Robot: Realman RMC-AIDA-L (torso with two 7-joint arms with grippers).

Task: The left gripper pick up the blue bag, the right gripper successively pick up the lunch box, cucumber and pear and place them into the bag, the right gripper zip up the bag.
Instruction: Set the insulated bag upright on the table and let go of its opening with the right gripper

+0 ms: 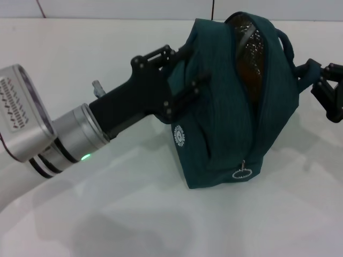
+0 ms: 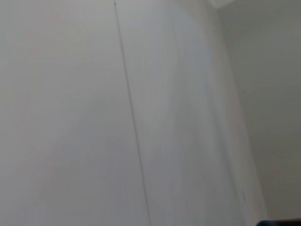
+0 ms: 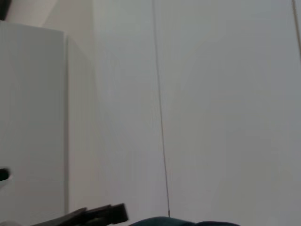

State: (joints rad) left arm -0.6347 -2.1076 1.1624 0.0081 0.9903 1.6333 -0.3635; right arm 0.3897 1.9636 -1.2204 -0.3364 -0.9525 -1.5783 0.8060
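The left gripper (image 1: 185,75), fingers apart, is at the blue bag's 9 o'clock flank mid-table while the right gripper (image 1: 328,91), closed on the bag's strap, should be reaching for the zipper pull (image 1: 242,172)

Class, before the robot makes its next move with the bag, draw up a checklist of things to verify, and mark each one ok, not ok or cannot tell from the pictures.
1. Left gripper, the black claw on the silver wrist, has hold of the dark teal-blue fabric bag: not ok; its fingers are apart at the bag's side.
2. Bag mouth open: ok; the glittery dark brown lining shows at the top.
3. Zipper undone: ok; the ring zipper pull hangs at the low end.
4. Right gripper, the all-black claw, clear of the bag: not ok; it grips the strap at the bag's far side.
5. Lunch box, cucumber and pear inside: cannot tell.
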